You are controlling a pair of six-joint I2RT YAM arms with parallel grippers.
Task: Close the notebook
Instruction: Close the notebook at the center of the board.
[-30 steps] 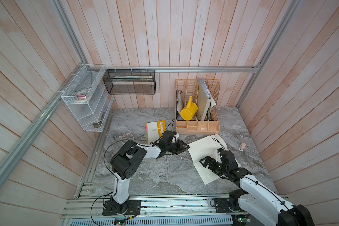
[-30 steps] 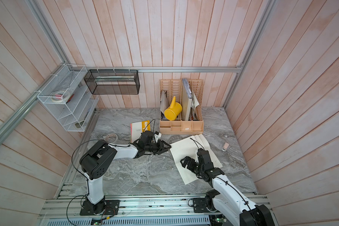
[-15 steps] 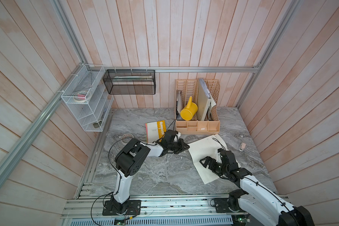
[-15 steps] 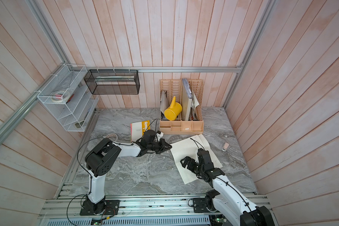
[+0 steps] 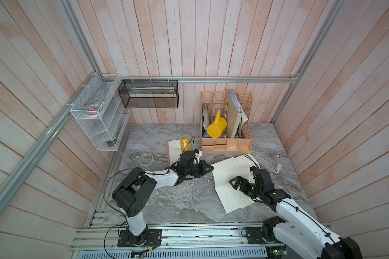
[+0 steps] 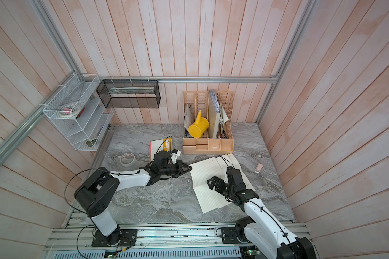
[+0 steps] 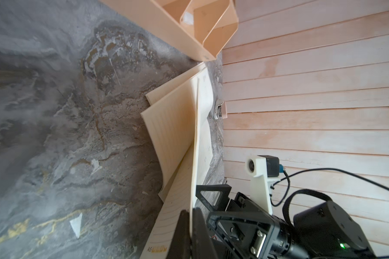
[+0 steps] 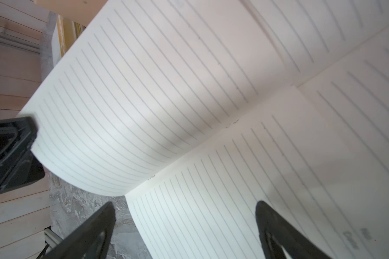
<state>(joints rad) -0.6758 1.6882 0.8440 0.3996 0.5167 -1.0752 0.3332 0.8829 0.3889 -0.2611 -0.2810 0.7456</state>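
Notebook (image 5: 233,201) lies open on the marble table (image 5: 177,201), its lined pages directly beneath the right pincer (image 5: 235,182), whose jaws stand spread. The left pincer (image 7: 190,220) is pinching the notebook's lifted outer edge.

The notebook (image 5: 225,173) lies before the organizer (image 5: 226,146), my left gripper (image 5: 210,168) at its left corner, my right gripper (image 5: 235,182) over its middle.

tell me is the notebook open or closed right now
Open: the notebook lies spread, lined pages up, on the table; the left gripper pinches one lifted page.
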